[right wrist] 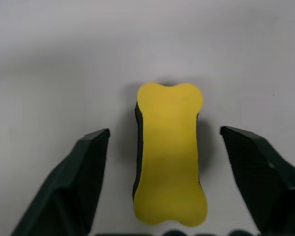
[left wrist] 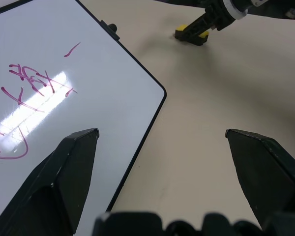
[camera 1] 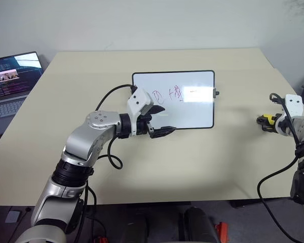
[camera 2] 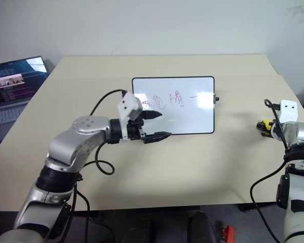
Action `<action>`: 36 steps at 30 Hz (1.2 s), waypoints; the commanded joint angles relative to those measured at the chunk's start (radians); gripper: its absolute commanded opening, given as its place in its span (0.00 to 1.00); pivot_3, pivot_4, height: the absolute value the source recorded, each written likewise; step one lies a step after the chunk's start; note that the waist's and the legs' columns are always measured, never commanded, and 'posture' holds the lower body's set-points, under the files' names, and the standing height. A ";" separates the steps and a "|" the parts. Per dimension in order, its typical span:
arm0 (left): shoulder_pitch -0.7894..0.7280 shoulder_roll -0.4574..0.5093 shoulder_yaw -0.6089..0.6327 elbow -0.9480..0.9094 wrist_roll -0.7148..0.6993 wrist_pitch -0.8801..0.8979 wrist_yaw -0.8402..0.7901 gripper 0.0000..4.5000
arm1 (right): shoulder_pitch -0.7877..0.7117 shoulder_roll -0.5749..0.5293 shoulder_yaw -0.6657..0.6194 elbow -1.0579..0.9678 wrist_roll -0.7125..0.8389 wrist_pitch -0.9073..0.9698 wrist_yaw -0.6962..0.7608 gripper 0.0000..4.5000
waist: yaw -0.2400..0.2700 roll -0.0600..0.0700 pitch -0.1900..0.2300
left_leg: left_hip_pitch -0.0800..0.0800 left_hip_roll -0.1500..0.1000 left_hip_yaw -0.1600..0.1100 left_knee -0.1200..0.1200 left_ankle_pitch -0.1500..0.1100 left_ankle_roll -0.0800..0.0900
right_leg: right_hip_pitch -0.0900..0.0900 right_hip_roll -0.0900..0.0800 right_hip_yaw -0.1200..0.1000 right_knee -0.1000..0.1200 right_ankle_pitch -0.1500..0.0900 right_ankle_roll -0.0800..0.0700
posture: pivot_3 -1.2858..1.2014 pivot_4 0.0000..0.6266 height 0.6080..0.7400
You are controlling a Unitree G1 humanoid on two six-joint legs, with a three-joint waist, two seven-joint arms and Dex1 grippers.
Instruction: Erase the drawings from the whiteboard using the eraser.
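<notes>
- The beige counter [camera 1: 202, 167] carried every task item; a laptop [camera 1: 10, 81] sat just off its far-left edge.
- The whiteboard [camera 1: 192, 114] lay flat mid-counter, red drawings [camera 1: 175, 93] across its upper part.
- The left end effector [camera 1: 159, 120] hovered at the board's near-left corner, fingers spread, empty.
- The right end effector [right wrist: 162, 187] straddled the yellow eraser [right wrist: 169, 152] by the right edge, fingers [right wrist: 78, 177] apart, not touching.

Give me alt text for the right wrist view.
A yellow eraser with a dark side lies on the pale table, between the right gripper's two black fingers, which stand apart on either side without touching it.
</notes>
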 commanded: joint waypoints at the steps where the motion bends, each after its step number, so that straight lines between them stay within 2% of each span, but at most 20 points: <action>1: 0.000 0.010 0.034 -0.040 0.008 -0.025 0.004 1.00 | 0.002 -0.007 -0.025 0.005 -0.001 -0.026 -0.014 0.55 | 0.000 0.000 0.000 | 0.000 0.000 0.000 0.000 0.000 0.000 | 0.000 0.000 0.000 0.000 0.000 0.000 | 0.52 0.24 1.00; 4: 0.003 0.009 0.034 -0.041 0.012 -0.027 0.003 1.00 | 0.004 -0.004 -0.028 0.008 0.004 -0.030 -0.015 0.31 | 0.000 0.000 0.000 | 0.000 0.000 0.000 0.000 0.000 0.000 | 0.000 0.000 0.000 0.000 0.000 0.000 | 0.52 0.24 1.00; 5: 0.004 0.009 0.034 -0.041 0.013 -0.028 0.004 1.00 | 0.005 -0.004 -0.028 0.010 0.003 -0.031 -0.016 0.26 | 0.000 0.000 0.000 | 0.000 0.000 0.000 0.000 0.000 0.000 | 0.000 0.000 0.000 0.000 0.000 0.000 | 0.52 0.24 1.00; 22: 0.001 0.005 0.031 -0.034 0.037 -0.044 0.001 1.00 | 0.018 -0.003 -0.026 -0.024 0.004 -0.034 0.009 0.25 | 0.000 0.000 0.000 | 0.000 0.000 0.000 0.000 0.000 0.000 | 0.000 0.000 0.000 0.000 0.000 0.000 | 0.52 0.24 1.00; 30: 0.007 0.006 0.033 -0.034 0.043 -0.047 -0.001 1.00 | 0.009 -0.002 -0.028 -0.028 0.000 -0.048 0.009 0.86 | -0.001 0.000 0.000 | 0.000 0.000 0.000 0.000 0.000 0.000 | 0.000 0.000 0.000 0.000 0.000 0.000 | 0.52 0.24 1.00; 36: 0.009 0.006 0.032 -0.037 0.047 -0.049 0.002 1.00 | -0.005 -0.005 -0.030 0.010 -0.007 -0.073 -0.010 0.86 | -0.001 0.000 0.000 | 0.000 0.000 0.000 0.000 0.000 0.000 | 0.000 0.000 0.000 0.000 0.000 0.000 | 0.52 0.24 1.00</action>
